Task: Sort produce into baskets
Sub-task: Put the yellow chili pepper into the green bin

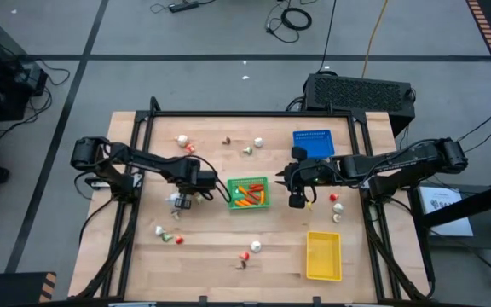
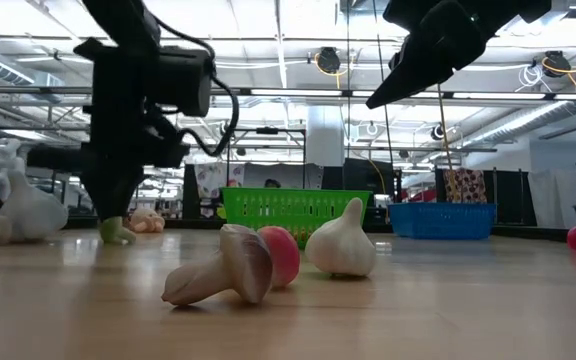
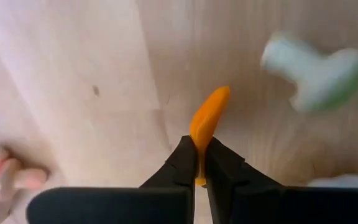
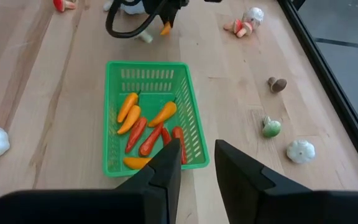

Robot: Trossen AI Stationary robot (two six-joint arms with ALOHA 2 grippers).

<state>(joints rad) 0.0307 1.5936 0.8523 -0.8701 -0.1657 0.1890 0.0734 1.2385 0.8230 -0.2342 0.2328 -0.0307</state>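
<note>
Green basket (image 1: 249, 193) mid-table holds orange and red peppers (image 4: 146, 127). Left gripper (image 3: 199, 163), just left of it, clamps an orange pepper (image 3: 207, 116) above the wood. Right gripper (image 4: 194, 163), fingers apart, hovers at the basket's right. White mushroom (image 3: 314, 68) lies nearby.

— What's on the wooden table (image 1: 211, 256)?
— A green basket (image 1: 249, 194) between the two grippers, blue basket (image 1: 312, 142) and yellow basket (image 1: 323, 256) by the right one, small produce (image 1: 255, 247) scattered around.
</note>
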